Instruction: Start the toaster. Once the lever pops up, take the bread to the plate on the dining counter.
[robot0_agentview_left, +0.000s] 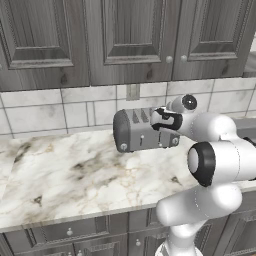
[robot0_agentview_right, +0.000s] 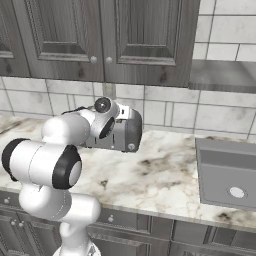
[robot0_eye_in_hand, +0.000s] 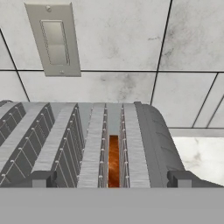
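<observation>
We see grey wooden wall cabinets with raised panels across the top of both base views, cut off by the upper edge. Below them runs a wall of pale rectangular tiles, and in the hand view a flat grey switch plate sits on these tiles at the upper left. The marble worktop, white with brown and grey veins, fills the middle of both base views; its left end is cut off in the left base view. At the right edge of the right base view we see a sunken grey metal sink with a round drain, only partly in the frame.

The toaster, boxy grey metal with rounded ends, stands on the worktop against the tiles, in the centre of the left base view. The white arm hides its right part there, and in the right base view it hides the toaster's left part. In the hand view, we look down on its ribbed top, and the bread shows as a narrow brown strip deep in one slot, mostly hidden.

The gripper hangs just over the toaster with its jaws spread wide and nothing between them; its two dark tips stand at the bottom of the hand view, one on each side of the slot with the bread
</observation>
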